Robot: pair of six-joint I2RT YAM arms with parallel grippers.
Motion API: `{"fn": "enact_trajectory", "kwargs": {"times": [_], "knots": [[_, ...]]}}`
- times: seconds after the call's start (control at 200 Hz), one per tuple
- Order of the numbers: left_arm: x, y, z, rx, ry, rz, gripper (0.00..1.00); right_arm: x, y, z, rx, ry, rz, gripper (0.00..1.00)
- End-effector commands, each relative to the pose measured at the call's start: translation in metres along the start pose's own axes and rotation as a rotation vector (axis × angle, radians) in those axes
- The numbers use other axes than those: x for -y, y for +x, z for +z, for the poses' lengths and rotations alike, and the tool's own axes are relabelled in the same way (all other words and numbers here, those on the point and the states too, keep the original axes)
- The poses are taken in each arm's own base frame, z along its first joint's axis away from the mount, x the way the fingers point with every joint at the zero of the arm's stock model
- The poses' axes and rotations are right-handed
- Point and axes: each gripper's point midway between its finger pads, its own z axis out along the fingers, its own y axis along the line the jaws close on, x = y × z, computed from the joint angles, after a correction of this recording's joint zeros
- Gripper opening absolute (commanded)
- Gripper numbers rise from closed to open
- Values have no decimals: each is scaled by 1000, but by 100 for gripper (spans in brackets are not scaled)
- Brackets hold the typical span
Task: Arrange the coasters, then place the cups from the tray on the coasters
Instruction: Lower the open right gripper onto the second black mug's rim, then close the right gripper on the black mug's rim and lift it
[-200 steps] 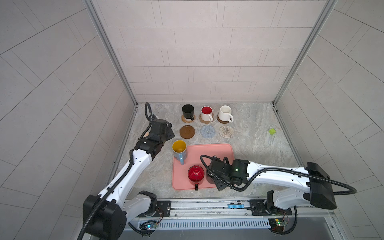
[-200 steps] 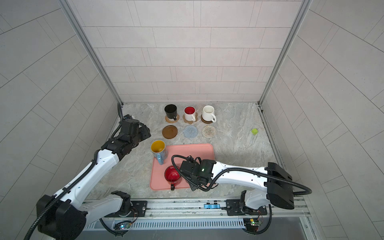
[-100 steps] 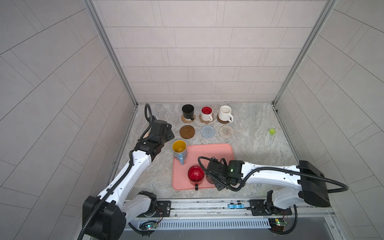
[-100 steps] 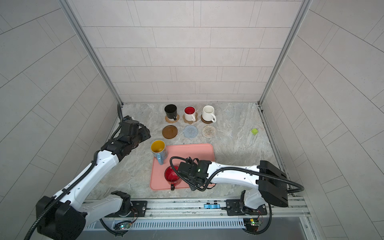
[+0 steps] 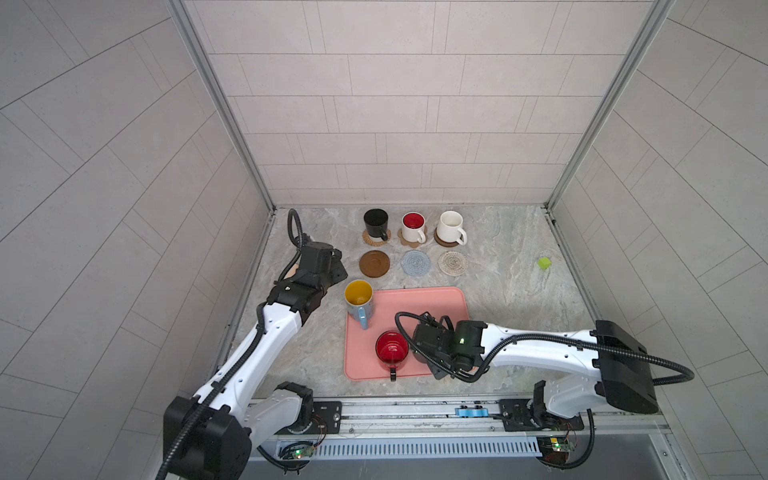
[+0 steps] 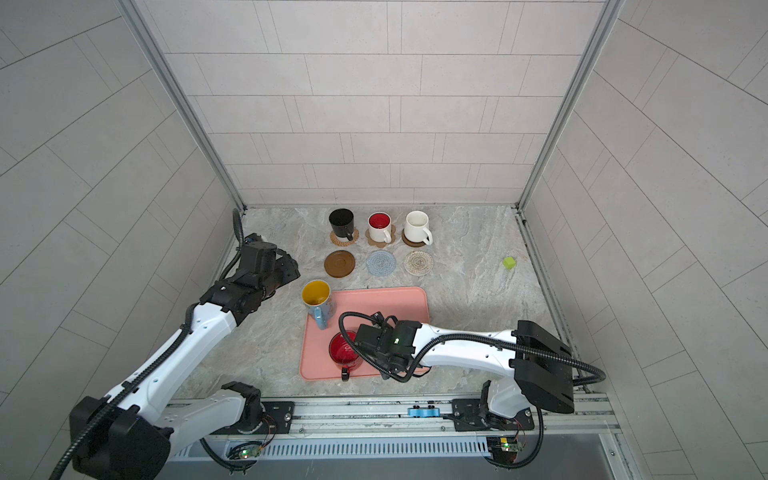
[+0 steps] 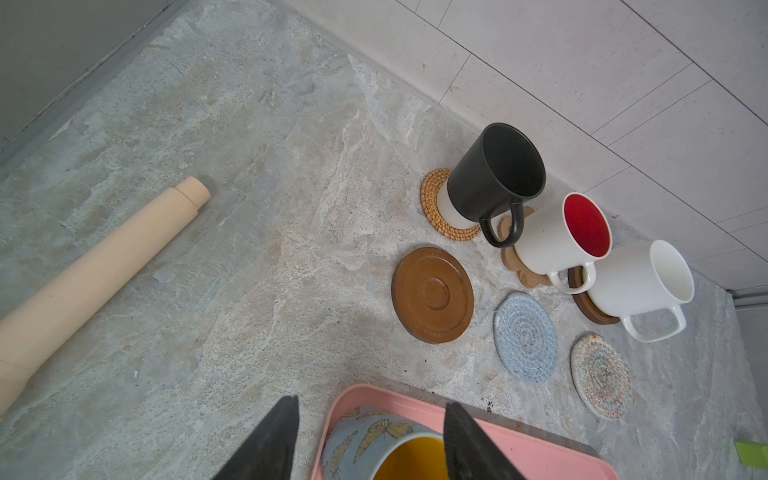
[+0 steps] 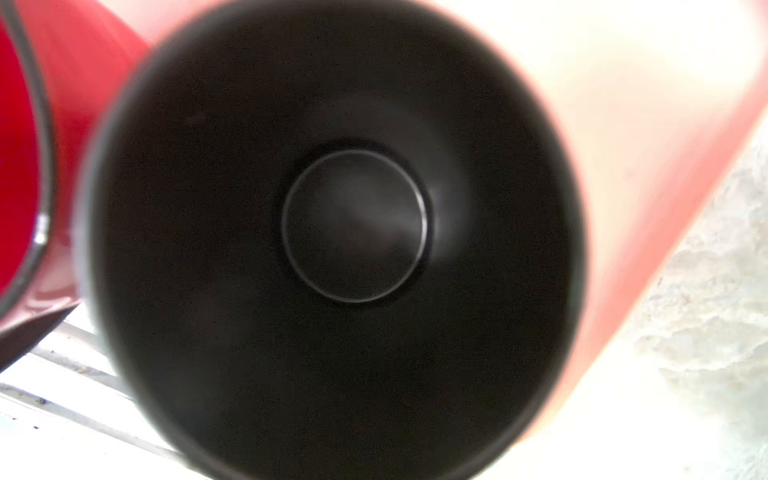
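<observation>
Three cups [image 5: 391, 351] waiting on the tray [image 5: 432, 299]
Right gripper [image 5: 430, 351], grip unreadable, is hanging over the black mug [image 8: 353, 224]; left gripper [image 7: 372, 402] is gaping empty near the blue mug [image 5: 358, 296]; three coasters [image 5: 415, 262] are lying bare, three farther ones are carrying cups.

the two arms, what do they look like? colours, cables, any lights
Both the left arm and the right arm have white tubular links, black joints and wrists, and black ribbed cable hoses looping alongside. A small green light glows on the right wrist. The left gripper has dark tapered fingers.
</observation>
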Motion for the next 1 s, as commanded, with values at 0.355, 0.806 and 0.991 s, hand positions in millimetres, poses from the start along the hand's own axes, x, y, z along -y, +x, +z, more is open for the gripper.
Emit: {"fn": "enact_trajectory", "kwargs": {"times": [0.355,0.806,0.991], "knots": [[-15,0,-8,23,-38,-11,62,9,-21,-5,58,30,3,13],[-19,0,-14,32,-42,-15,62,33,-50,-25,129,32,2,9],[-21,1,-15,31,-44,-16,62,43,-63,-32,155,30,9,8]]}}
